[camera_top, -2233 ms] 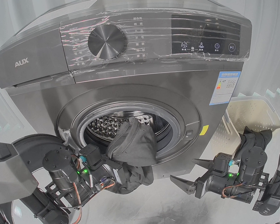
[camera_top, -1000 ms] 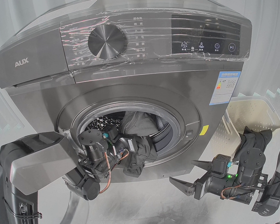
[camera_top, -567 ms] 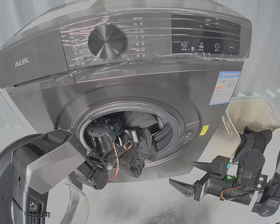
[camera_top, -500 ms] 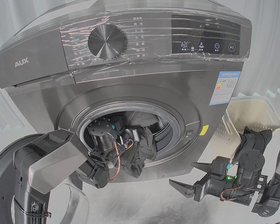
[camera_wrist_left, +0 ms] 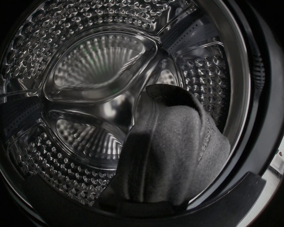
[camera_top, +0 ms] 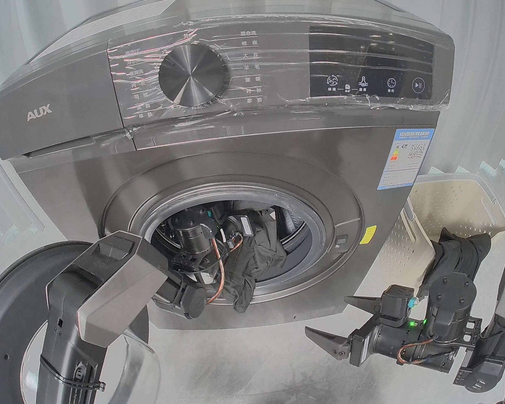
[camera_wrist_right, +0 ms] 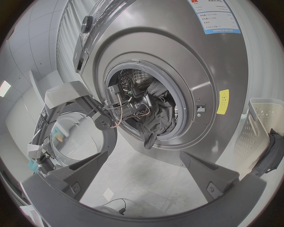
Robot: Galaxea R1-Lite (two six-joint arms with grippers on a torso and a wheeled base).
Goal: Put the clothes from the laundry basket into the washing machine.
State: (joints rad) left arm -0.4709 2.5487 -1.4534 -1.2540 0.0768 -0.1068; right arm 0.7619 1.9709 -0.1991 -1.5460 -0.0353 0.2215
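Left gripper (camera_top: 249, 226), clamped on the dark garment (camera_top: 257, 252), sits inside the washing machine (camera_top: 331, 163) (tail over the door rim (camera_top: 289, 290) at 6 o'clock). Pushing deeper before release looks wise; right gripper (camera_top: 327, 316) hangs wide at 4 o'clock.

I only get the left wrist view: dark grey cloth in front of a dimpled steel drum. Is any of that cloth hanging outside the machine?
Observer: Yes. In the head view, the dark grey garment drapes over the lower door rim of the grey front-loading washing machine, with one end hanging outside.
Operator: Where is the other arm's pincer?
Observer: The right pincer is open and holds nothing, low in front of the machine and to the right of the door opening.
Operator: Any clothes in the basket?
Observer: A second dark garment hangs over the front rim of the cream perforated plastic laundry basket.
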